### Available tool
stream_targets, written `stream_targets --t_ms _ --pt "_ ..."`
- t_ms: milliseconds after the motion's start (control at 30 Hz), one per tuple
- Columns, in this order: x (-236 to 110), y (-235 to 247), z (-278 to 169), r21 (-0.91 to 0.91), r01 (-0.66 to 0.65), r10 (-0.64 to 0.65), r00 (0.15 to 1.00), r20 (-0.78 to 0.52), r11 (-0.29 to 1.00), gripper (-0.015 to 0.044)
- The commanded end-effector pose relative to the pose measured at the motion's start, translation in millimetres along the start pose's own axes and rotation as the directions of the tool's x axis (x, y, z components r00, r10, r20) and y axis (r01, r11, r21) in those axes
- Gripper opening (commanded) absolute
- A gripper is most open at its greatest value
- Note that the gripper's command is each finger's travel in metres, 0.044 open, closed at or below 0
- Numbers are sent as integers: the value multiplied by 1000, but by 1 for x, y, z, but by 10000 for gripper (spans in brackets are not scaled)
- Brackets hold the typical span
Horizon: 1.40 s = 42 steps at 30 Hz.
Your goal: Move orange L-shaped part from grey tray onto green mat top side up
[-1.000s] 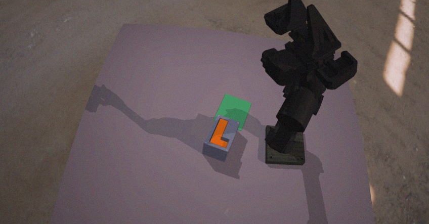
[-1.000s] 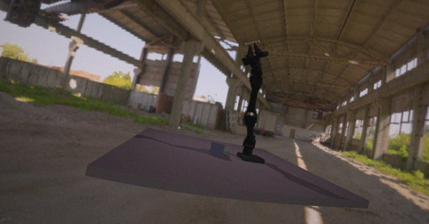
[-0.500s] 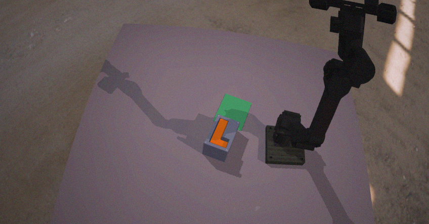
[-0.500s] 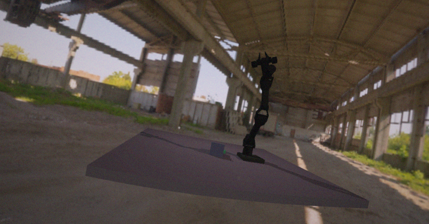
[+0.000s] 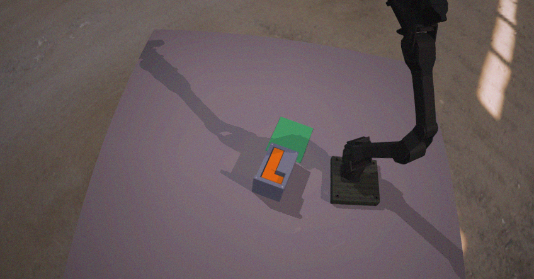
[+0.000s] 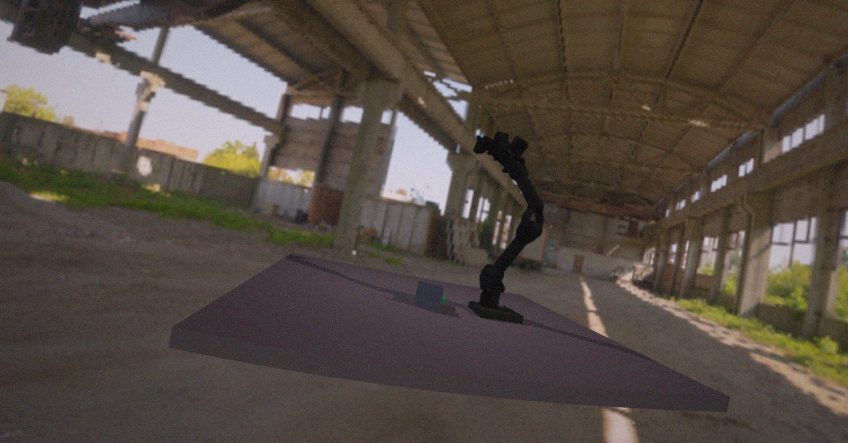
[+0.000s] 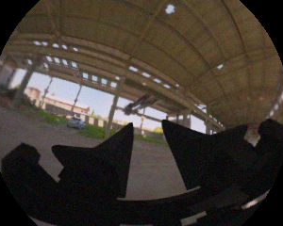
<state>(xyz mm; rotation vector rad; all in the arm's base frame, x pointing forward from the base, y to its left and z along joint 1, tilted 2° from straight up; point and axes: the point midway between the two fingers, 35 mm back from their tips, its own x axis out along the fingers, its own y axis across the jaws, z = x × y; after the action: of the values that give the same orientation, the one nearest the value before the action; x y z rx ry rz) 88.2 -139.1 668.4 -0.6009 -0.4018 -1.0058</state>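
We see the orange L-shaped part lying flush in the pocket of the grey tray, just below the middle of the top view, its short foot toward the lower right. That flush fit is why pressing must come first, in our judgement: no edge stands proud for pinching. The green mat lies against the tray's upper side, partly shaded, so the carry would be short

The arm rises from its base plate at the right of the tray and stretches to the upper right corner, well apart from the part. In the wrist view the gripper points out at the roof and yard, its fingers about half parted with nothing between them

Room looks generous to us: the table spreads wide to the left and below the tray, while the base stands near the tray's right wall, the side to mind when coming down
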Motion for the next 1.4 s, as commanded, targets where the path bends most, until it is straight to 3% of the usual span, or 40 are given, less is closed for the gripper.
stream_targets --t_ms 0,133,300,533,700,800,900,1000,1200,1367 --pt "24 36 -63 190 -108 140 977 -162 976 180" --pt "31 98 -126 405 -194 339 883 -325 894 180" --pt "11 191 -178 580 -279 585 677 -446 766 180" --pt "-69 310 -226 723 -294 781 258 -569 625 180" --pt "-161 371 -248 752 -265 757 -103 -645 604 180" --pt "-228 391 -257 720 -291 649 -314 -693 630 180" --pt "-293 395 -263 654 -363 474 -473 -743 663 180" --pt "-339 387 -266 580 -449 308 -542 -781 680 180" --pt "-343 387 -268 574 -456 296 -545 -784 680 180" --pt "-362 400 -297 574 -456 296 -545 -784 680 180"
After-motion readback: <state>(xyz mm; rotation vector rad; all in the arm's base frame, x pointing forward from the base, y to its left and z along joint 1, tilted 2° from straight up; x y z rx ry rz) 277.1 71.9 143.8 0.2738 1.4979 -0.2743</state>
